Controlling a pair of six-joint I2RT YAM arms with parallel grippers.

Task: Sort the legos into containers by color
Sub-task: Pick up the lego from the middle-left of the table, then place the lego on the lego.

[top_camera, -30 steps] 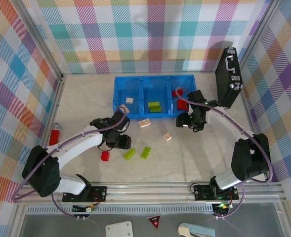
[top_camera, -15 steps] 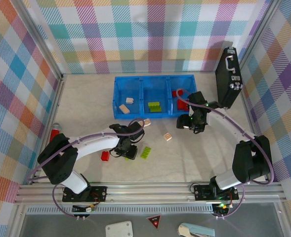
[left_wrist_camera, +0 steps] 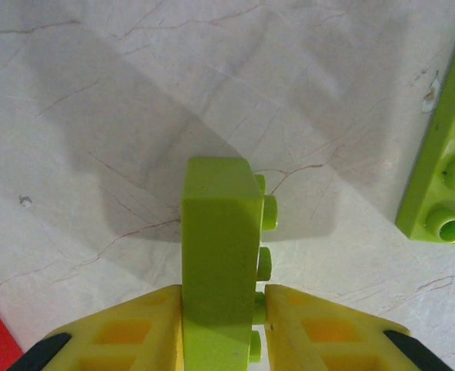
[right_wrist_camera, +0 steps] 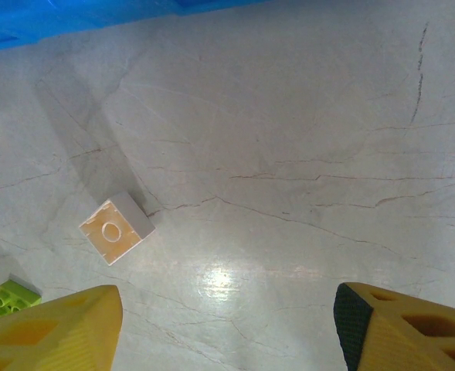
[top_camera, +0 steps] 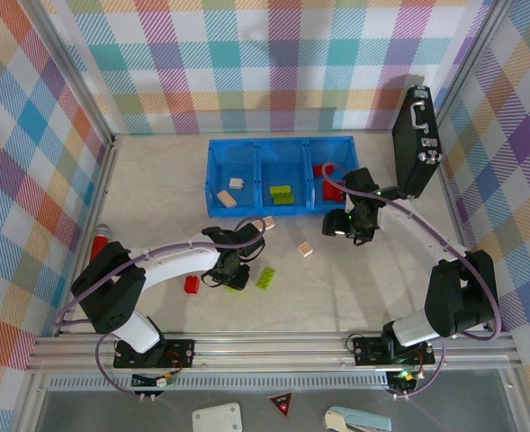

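Note:
My left gripper (top_camera: 233,272) is down on the table, shut on a lime green lego (left_wrist_camera: 219,263) that stands on edge, studs to the right, between the yellow fingers (left_wrist_camera: 127,332). A second green lego (top_camera: 265,277) (left_wrist_camera: 443,185) lies just to its right, and a red lego (top_camera: 193,284) to its left. My right gripper (top_camera: 347,225) (right_wrist_camera: 229,309) hangs open over bare table in front of the bin's right end, holding nothing. A beige lego (right_wrist_camera: 117,228) (top_camera: 305,248) lies to its left. The blue containers (top_camera: 258,171) hold beige legos on the left, a green one in the middle and red ones on the right.
Another beige lego (top_camera: 265,222) lies by my left arm's wrist, in front of the bin. A red cylinder (top_camera: 98,245) rests at the left wall. A black case (top_camera: 416,139) leans on the right wall. The checked walls close in on three sides.
My left arm swung right from beside the red lego to the green one, and its jaws closed on it. The right arm has hardly moved.

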